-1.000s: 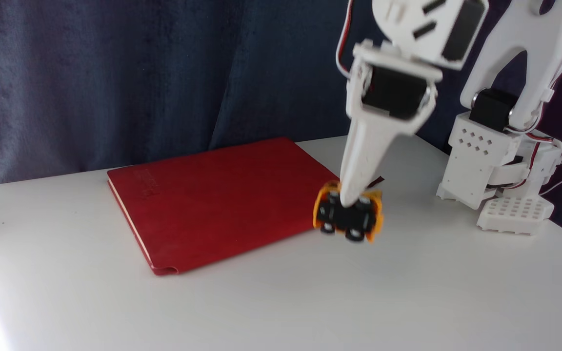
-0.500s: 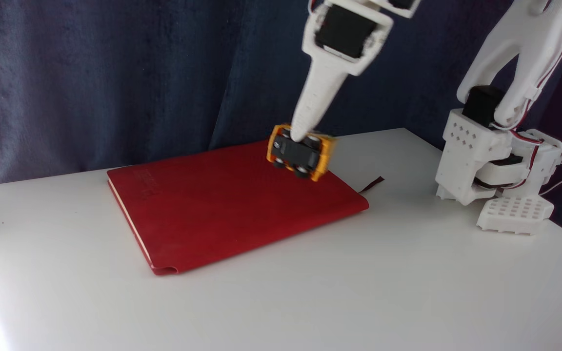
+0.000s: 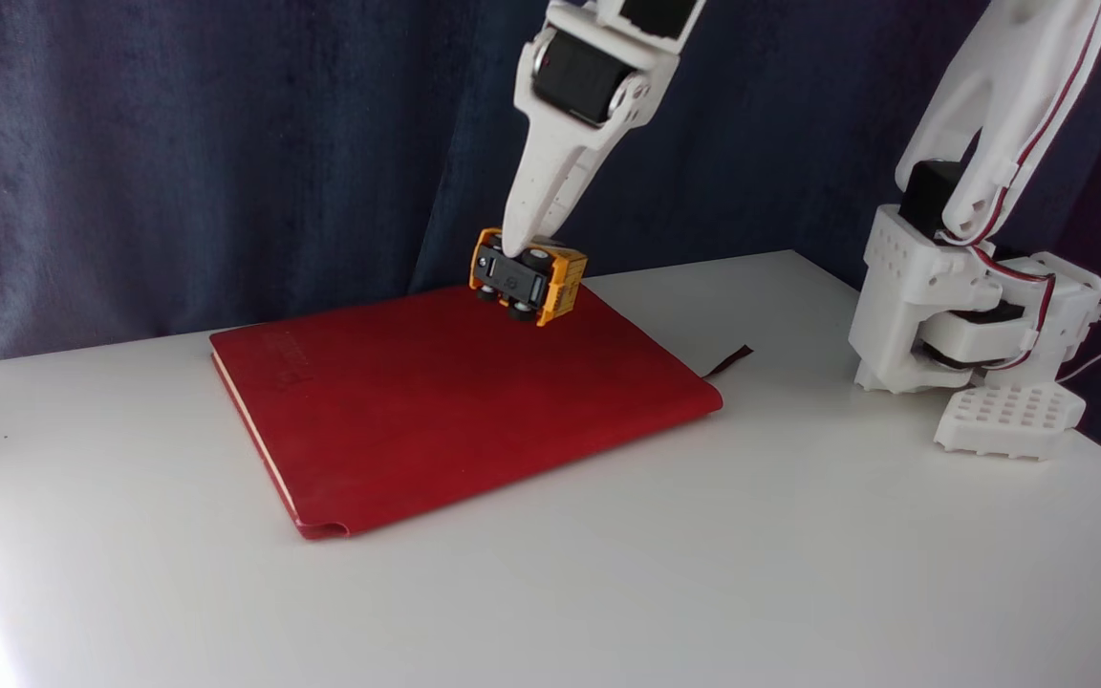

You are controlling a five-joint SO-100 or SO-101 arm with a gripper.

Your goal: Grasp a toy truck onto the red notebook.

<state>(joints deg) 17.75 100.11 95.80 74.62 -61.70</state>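
Where your fixed view begins at the far left, a dark blue curtain fills the background and a bright glare washes out the lower-left corner of the white table. Moving right, you see the red notebook lying flat at centre-left, its embossed lettering too faint to read, cream page edges showing along its left side, and a thin ribbon bookmark poking out at its right corner. Above the notebook's far edge, just upper of centre, the gripper pinches the toy truck, which is tilted with its black underside and wheels facing you; you cannot tell whether it touches the cover. Only 1 white finger is plainly visible. At the right, the arm's base stands on the table, its upper links cut off by the top edge.
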